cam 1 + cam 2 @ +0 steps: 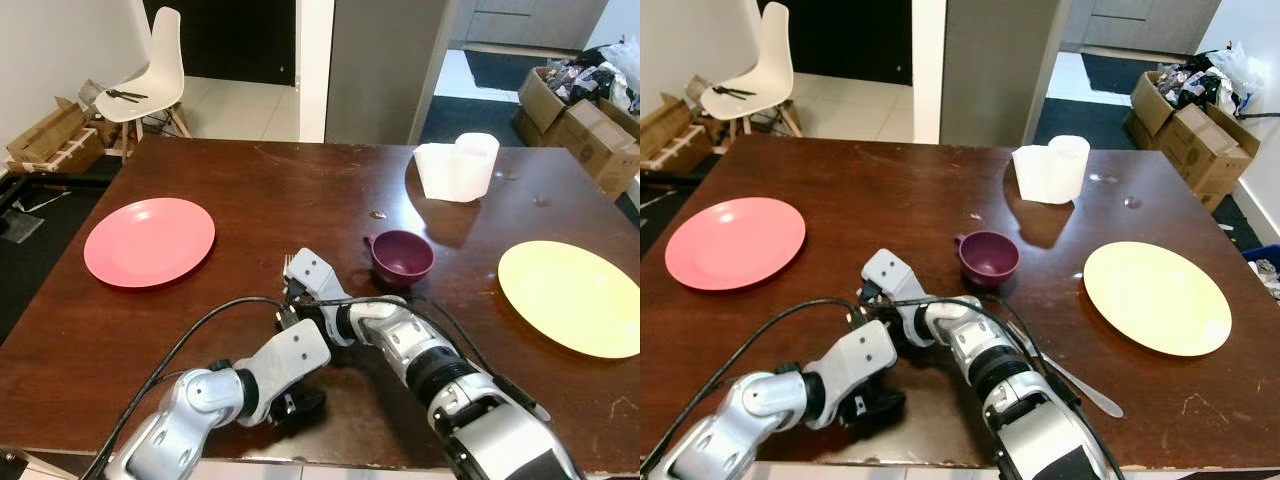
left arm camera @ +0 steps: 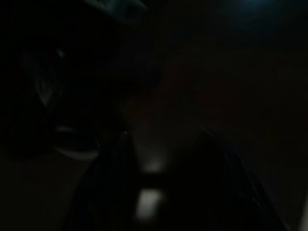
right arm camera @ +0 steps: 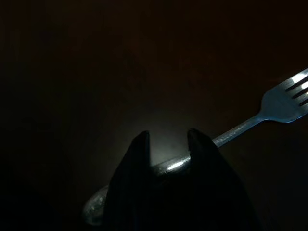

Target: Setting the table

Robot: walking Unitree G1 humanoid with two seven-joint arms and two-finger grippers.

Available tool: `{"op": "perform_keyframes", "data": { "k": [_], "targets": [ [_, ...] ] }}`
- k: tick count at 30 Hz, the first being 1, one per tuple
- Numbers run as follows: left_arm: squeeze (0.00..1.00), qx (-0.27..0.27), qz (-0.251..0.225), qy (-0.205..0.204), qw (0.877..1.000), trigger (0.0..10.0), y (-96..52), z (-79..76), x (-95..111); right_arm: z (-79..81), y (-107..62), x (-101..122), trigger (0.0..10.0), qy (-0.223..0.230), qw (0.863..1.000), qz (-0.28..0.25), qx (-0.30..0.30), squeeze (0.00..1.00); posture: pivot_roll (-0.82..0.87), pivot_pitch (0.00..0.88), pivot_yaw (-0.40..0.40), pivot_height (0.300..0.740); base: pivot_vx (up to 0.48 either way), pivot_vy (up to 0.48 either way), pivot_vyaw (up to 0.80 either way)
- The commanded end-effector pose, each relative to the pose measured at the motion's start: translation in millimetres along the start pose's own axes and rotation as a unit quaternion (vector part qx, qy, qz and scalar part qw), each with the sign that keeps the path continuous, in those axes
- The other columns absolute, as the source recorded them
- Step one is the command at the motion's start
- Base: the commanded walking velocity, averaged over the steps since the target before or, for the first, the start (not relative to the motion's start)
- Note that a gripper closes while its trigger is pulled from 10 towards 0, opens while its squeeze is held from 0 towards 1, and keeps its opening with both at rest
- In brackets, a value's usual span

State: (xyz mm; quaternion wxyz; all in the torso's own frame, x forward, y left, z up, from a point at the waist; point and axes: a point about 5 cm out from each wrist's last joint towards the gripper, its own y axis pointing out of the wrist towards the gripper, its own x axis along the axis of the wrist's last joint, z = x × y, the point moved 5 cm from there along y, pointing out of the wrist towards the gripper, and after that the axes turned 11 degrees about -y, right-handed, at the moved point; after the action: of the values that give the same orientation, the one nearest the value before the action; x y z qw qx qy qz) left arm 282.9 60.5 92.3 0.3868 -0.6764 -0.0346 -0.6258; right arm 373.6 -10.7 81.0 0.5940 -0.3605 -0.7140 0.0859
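Head views: dark brown wooden table (image 1: pixel 300 190), glossy, scuffed. Two round flat plates, well apart: pink plate (image 1: pixel 149 241) on the robot's left side, yellow plate (image 1: pixel 572 296) on its right, running past the picture edge in the left eye view. One small maroon cup (image 1: pixel 402 256) with a side handle, upright, between the plates near the table middle. One white paper towel roll on the far side. One metal spoon (image 1: pixel 1065 374), long and thin, lies on the wood beside the right forearm, near the yellow plate. Both silver arms bend inward over the near edge; right gripper (image 1: pixel 292 290) reaches toward the left side, fork tines just showing past it. Left gripper (image 1: pixel 296 405) hangs low at the table's near edge; its fingers cannot be made out. One white moulded chair (image 1: pixel 145 75) and cardboard boxes (image 1: pixel 583 118) stand beyond the table.

Left wrist view: almost black; two dark finger shapes, spacing cannot be told.

Right wrist view: one shiny steel fork (image 3: pixel 269 111), four tines, its handle crossing between the two black fingers (image 3: pixel 136 166), which are open, over dark wood
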Motion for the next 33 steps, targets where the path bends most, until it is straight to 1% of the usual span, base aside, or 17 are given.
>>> {"op": "perform_keyframes", "data": {
  "k": [1,2,4,5,6,7,8,12,14,15,18,19,22,23,26,29,33],
  "targets": [
    [0.00,0.046,-0.016,-0.018,0.999,10.0,-17.4,27.3,6.8,33.2,1.0,-55.2,10.0,-0.001,0.994,0.091,0.060,0.00,0.01,0.086,0.029,0.740,0.000,0.000,0.00],
    [0.00,0.046,-0.016,-0.018,0.999,10.0,-17.4,27.3,6.8,33.2,1.0,-55.2,10.0,-0.001,0.994,0.091,0.060,0.00,0.01,0.086,0.029,0.740,0.000,0.000,0.00],
    [0.00,0.049,-0.049,-0.022,0.997,10.0,-40.4,43.6,22.8,34.0,-5.4,-67.9,10.0,-0.028,0.991,0.110,0.070,0.00,0.01,0.086,0.030,0.740,0.000,0.000,0.00],
    [0.00,0.049,-0.049,-0.022,0.997,10.0,-40.4,43.6,22.8,34.0,-5.4,-67.9,10.0,-0.028,0.991,0.110,0.070,0.00,0.01,0.086,0.030,0.740,0.000,0.000,0.00],
    [0.00,0.038,-0.068,-0.021,0.997,10.0,-52.4,46.1,31.9,33.0,-8.3,-72.4,10.0,-0.037,0.990,0.116,0.070,0.00,0.01,0.085,0.031,0.740,0.000,0.000,0.00],
    [0.00,0.012,-0.093,-0.014,0.996,10.0,-72.6,45.6,45.5,31.0,-13.5,-79.0,10.0,-0.057,0.988,0.125,0.071,0.00,0.01,0.085,0.033,0.740,0.000,0.000,0.00],
    [0.00,0.012,-0.093,-0.014,0.996,10.0,-72.6,45.6,45.5,31.0,-13.5,-79.0,10.0,-0.057,0.988,0.125,0.071,0.00,0.01,0.085,0.033,0.740,0.000,0.000,0.00],
    [0.00,-0.020,-0.107,-0.004,0.994,10.0,-92.4,41.0,56.4,29.3,-19.3,-82.4,10.0,-0.078,0.986,0.125,0.078,0.00,0.01,0.083,0.035,0.740,0.000,0.000,0.00],
    [0.00,-0.010,-0.118,-0.006,0.993,10.0,-99.3,48.7,63.7,30.6,-24.5,-80.5,10.0,-0.108,0.983,0.113,0.096,0.00,0.01,0.081,0.036,0.740,0.000,0.000,0.00],
    [0.00,-0.010,-0.118,-0.006,0.993,10.0,-99.3,48.7,63.7,30.6,-24.5,-80.5,10.0,-0.108,0.983,0.113,0.096,0.00,0.01,0.081,0.036,0.740,0.000,0.000,0.00],
    [0.00,0.019,-0.122,-0.006,0.992,10.0,-94.8,58.9,65.5,45.5,-35.2,-76.5,10.0,-0.169,0.970,0.090,0.151,0.00,0.00,0.080,0.034,0.740,0.000,0.000,0.00],
    [0.00,0.019,-0.122,-0.006,0.992,10.0,-94.8,58.9,65.5,45.5,-35.2,-76.5,10.0,-0.169,0.970,0.090,0.151,0.00,0.00,0.080,0.034,0.740,0.000,0.000,0.00],
    [0.00,0.017,-0.125,-0.011,0.992,10.0,-92.4,58.5,67.1,53.8,-49.6,-73.2,10.0,-0.196,0.962,0.078,0.173,0.00,-0.01,0.080,0.033,0.740,0.000,0.000,0.00],
    [0.00,0.015,-0.125,-0.012,0.992,10.0,-89.0,58.7,67.7,59.7,-65.1,-71.6,10.0,-0.217,0.956,0.072,0.183,0.00,-0.02,0.081,0.032,0.740,0.000,0.000,0.00],
    [0.00,0.014,-0.125,-0.012,0.992,10.0,-86.5,59.0,68.1,63.0,-74.1,-70.3,10.0,-0.225,0.954,0.068,0.186,0.00,-0.02,0.081,0.032,0.740,0.000,0.000,0.00],
    [0.00,0.016,-0.124,-0.008,0.992,10.0,-81.7,59.9,69.6,65.2,-85.4,-66.5,10.0,-0.221,0.956,0.061,0.181,0.00,-0.03,0.081,0.032,0.740,0.000,0.000,0.00],
    [0.00,0.027,-0.129,-0.010,0.991,10.0,-75.9,63.2,72.6,51.9,-95.0,-57.1,10.0,-0.200,0.971,0.050,0.123,0.00,-0.04,0.078,0.036,0.740,0.000,0.000,0.00]
  ]
}}
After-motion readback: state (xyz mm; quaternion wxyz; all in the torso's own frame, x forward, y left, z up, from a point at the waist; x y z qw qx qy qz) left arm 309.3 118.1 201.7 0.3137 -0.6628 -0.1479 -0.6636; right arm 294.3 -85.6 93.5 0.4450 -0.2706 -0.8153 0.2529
